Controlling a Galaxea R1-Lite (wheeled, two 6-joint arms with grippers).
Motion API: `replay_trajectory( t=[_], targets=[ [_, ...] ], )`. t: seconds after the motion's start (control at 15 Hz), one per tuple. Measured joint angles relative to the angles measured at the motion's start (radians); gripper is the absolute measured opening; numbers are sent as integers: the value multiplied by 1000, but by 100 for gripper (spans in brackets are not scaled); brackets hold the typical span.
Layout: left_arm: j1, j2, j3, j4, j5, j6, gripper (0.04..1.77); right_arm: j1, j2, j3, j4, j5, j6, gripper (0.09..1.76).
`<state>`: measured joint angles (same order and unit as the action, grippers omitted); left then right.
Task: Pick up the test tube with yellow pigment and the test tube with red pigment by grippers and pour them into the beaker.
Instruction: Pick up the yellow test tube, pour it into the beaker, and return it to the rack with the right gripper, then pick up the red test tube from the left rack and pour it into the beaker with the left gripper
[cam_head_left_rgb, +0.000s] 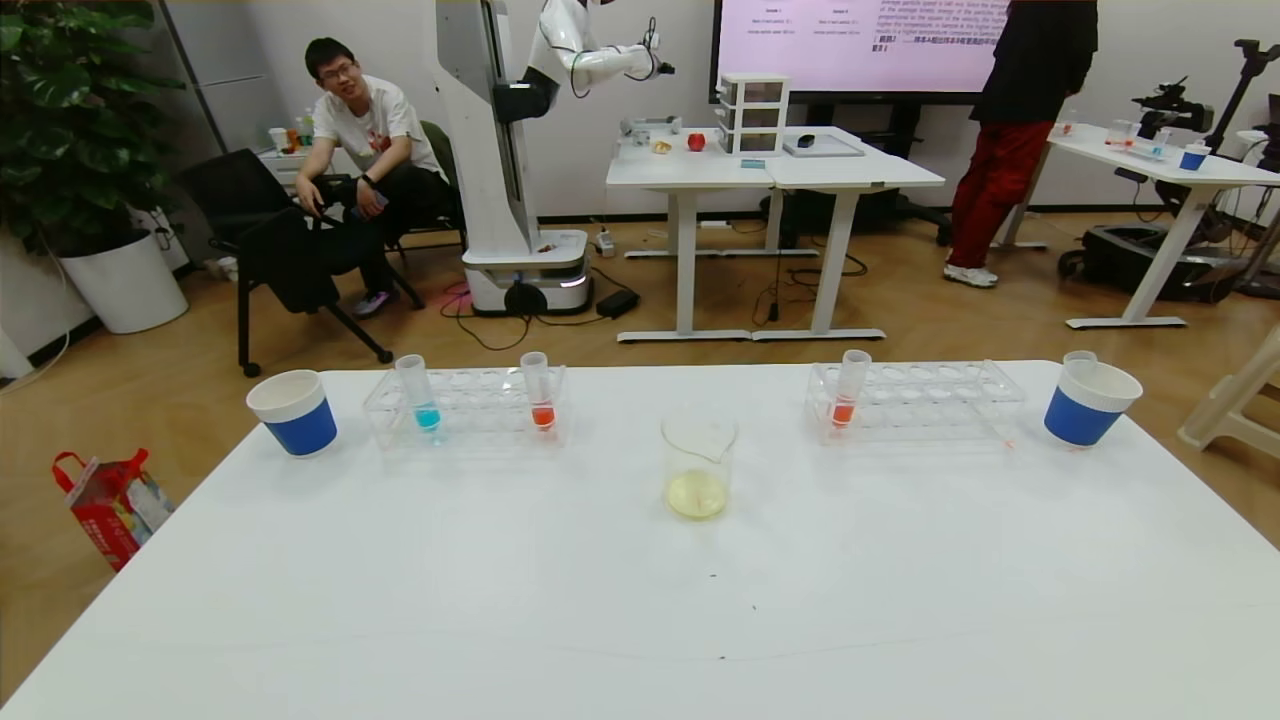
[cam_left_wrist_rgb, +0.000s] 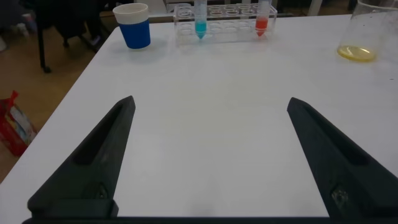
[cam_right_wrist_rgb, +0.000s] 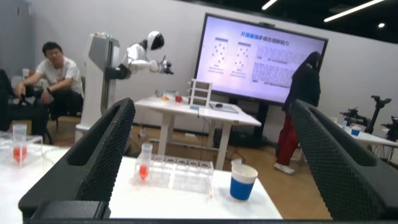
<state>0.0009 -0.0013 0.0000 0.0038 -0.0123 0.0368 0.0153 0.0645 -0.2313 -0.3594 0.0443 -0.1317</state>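
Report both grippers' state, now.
Left gripper: jaws open, empty, above the table.
Right gripper: jaws open, empty.

Wooden floor (cam_head_left_rgb: 900, 310), white desks (cam_head_left_rgb: 770, 170), a lit wall screen (cam_head_left_rgb: 860, 40) and a potted plant (cam_head_left_rgb: 80, 150) by white walls.

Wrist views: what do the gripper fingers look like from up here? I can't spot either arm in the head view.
Both are matte black, long wedges tapering to the tips. The left gripper has smooth fingers. The right gripper has fingers with a fine dotted texture. No cables, markings or arm shells show.
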Motion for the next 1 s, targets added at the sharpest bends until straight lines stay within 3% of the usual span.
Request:
replay_trajectory(
  t=[0.2,0.53,1.0],
  targets=[
    [0,0,0,0,0,0,171,-3,-48,114,77,3,-6,174],
    [0,0,0,0,0,0,171,-3,-64,225,370,-3,4,174],
    [0,0,0,1,-6,14,171,-4,-65,231,367,-12,58,174]
  ],
)
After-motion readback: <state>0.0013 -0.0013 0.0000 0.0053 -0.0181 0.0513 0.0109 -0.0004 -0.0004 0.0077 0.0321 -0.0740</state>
